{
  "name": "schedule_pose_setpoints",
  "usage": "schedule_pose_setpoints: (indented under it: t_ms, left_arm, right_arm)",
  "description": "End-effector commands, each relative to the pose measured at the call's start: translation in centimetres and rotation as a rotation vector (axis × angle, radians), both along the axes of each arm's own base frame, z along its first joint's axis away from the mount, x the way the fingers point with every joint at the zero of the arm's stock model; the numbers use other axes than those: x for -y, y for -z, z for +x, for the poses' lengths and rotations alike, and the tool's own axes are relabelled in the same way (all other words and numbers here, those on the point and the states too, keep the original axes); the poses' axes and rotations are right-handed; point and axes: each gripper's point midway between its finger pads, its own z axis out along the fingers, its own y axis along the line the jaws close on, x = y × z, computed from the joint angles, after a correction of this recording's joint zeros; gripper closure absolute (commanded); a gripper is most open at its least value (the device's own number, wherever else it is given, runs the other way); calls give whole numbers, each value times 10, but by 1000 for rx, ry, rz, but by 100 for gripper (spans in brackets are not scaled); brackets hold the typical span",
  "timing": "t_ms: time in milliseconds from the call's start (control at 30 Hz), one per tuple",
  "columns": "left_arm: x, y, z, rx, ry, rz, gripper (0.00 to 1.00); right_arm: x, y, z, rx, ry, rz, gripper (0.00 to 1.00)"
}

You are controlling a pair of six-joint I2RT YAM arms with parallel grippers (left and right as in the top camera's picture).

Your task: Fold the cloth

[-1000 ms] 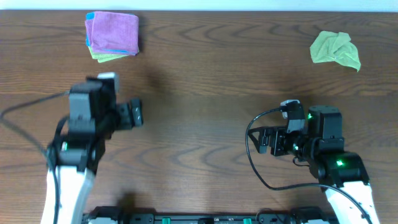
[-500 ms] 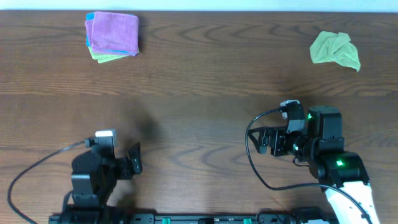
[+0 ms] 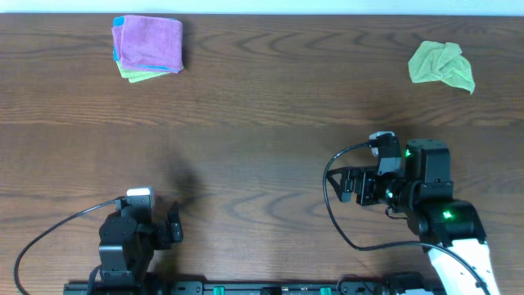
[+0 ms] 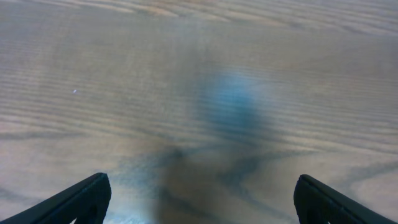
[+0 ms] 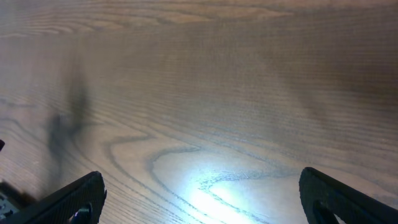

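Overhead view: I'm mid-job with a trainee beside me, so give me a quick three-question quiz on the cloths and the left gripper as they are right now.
1. Fill in: the top cloth of the folded stack is ___ in colour.
2. True or false: the green cloth at the far right lies crumpled, not yet folded.
3. What does the left gripper hold? A the green cloth; B nothing, it is open; C the stack.
Key: 1 purple; 2 true; 3 B.
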Motion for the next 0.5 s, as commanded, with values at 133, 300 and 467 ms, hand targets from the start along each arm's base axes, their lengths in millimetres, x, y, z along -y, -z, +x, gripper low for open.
schedule_pose_setpoints:
  t_ms: [133, 300, 467]
  left_arm:
    - [-7, 7, -9, -17, -6, 53, 5]
    - [-5, 18, -13, -31, 1, 47, 5]
    - [-2, 32, -15, -41, 18, 34, 5]
  right_arm:
    - [1, 1, 0, -10, 12, 11, 1]
    - [1, 1, 0, -9, 12, 11, 1]
    - [1, 1, 0, -9, 12, 11, 1]
